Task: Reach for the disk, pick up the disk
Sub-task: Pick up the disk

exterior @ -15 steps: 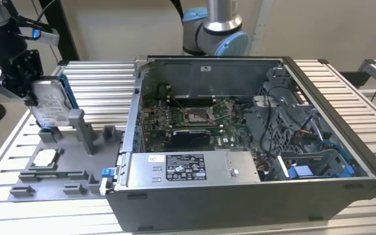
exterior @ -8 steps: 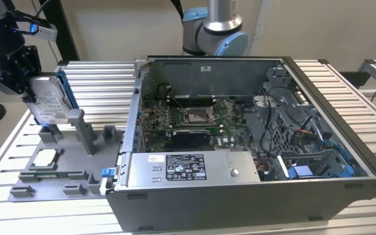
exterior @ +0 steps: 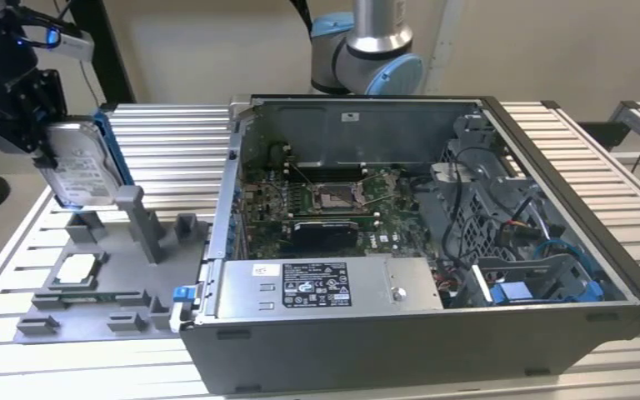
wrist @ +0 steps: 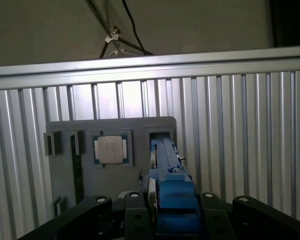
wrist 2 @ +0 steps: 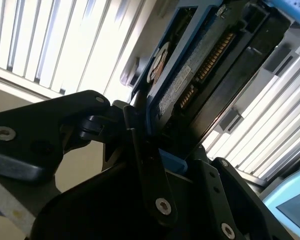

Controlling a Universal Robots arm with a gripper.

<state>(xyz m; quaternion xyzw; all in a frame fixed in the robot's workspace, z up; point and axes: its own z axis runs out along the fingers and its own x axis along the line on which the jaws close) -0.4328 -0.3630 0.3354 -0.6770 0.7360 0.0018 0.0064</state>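
In the exterior view the disk, a silver hard drive with a white label and blue side rails, stands on edge at the exterior view's left. My gripper is shut on its upper end. The disk's lower edge sits at a slot of the grey fixture; I cannot tell whether it still touches. In the second wrist view the disk runs edge-on out from between the black fingers. The first wrist view looks along the disk, clamped in the gripper, down to the fixture.
An open computer case fills the middle and the exterior view's right, with a grey box bearing a black label at its front. A small square chip lies in the fixture. All of it rests on a slatted metal table.
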